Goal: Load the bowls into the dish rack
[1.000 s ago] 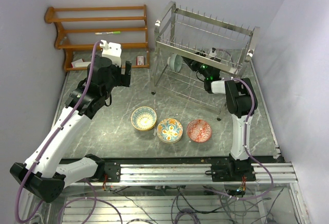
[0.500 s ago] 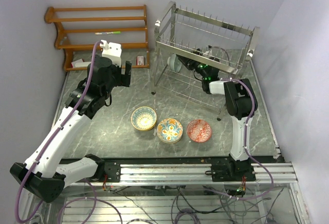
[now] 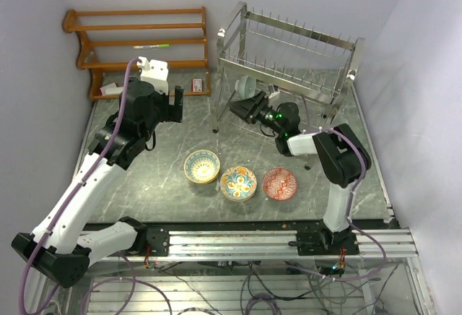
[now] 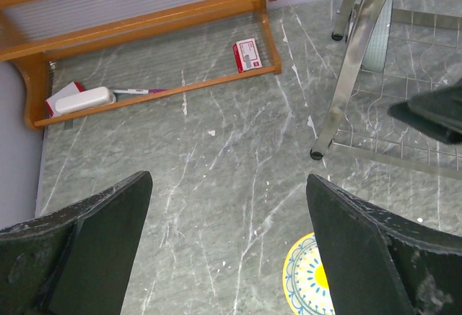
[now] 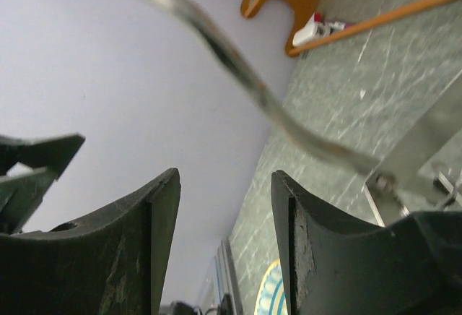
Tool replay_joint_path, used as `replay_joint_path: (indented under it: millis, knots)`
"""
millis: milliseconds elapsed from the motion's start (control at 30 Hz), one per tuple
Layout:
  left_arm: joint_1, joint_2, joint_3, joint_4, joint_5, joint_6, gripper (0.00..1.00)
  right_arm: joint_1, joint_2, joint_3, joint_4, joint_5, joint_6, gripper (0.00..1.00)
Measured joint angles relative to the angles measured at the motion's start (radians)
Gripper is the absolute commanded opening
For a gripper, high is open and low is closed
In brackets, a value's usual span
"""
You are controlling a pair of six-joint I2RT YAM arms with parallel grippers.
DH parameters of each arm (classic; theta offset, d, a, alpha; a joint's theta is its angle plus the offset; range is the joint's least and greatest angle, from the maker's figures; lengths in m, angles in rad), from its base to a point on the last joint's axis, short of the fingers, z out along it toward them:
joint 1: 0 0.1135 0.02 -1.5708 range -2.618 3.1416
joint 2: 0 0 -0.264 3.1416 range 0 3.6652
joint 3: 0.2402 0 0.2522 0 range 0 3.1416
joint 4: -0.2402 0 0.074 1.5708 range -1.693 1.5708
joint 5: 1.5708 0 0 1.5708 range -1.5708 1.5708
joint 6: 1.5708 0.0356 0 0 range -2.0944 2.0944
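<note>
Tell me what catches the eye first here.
Three painted bowls sit in a row on the grey table near the arm bases. Behind them, the right claw reaches, open and empty, into the shiny dish rack, where a pale bowl already sits.

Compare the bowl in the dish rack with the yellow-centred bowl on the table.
Pose: the racked bowl stands on edge in the dish rack; the yellow-centred bowl lies flat on the table. Look: the racked bowl shows its pale outside; the yellow-centred bowl its painted inside. Both are small and round.
</note>
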Motion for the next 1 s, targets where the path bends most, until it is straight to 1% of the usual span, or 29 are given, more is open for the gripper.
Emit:
replay_joint_path:
  millis: [100,267,400,467,600,733,867,1000]
  knots:
    - [0.0,-0.013,0.0,0.0,0.005,-0.007,0.99,0.014,-0.097,-0.115,0.004,0.0,0.005,0.53]
    - [0.0,-0.031,0.0,-0.001,0.013,-0.017,0.99,0.044,-0.23,-0.252,-0.012,-0.005,-0.002,0.53]
    - [0.0,-0.036,0.0,-0.002,0.014,-0.018,0.99,0.12,-0.31,-0.319,-0.059,-0.034,-0.013,0.51]
    - [0.0,-0.038,0.0,-0.002,0.019,-0.019,0.99,0.167,-0.357,-0.342,-0.122,-0.058,-0.029,0.51]
    - [0.0,-0.041,0.0,-0.002,0.026,-0.031,0.99,0.239,-0.497,-0.356,-0.354,-0.064,-0.126,0.52]
    - [0.0,-0.049,-0.005,0.0,0.04,-0.051,0.99,0.297,-0.681,-0.359,-0.623,-0.003,-0.238,0.52]
    - [-0.001,-0.055,-0.014,-0.001,0.056,-0.067,0.99,0.359,-0.822,-0.356,-0.9,0.115,-0.334,0.52]
    - [-0.001,-0.056,-0.018,-0.002,0.078,-0.08,0.99,0.449,-0.92,-0.353,-1.203,0.307,-0.386,0.52]
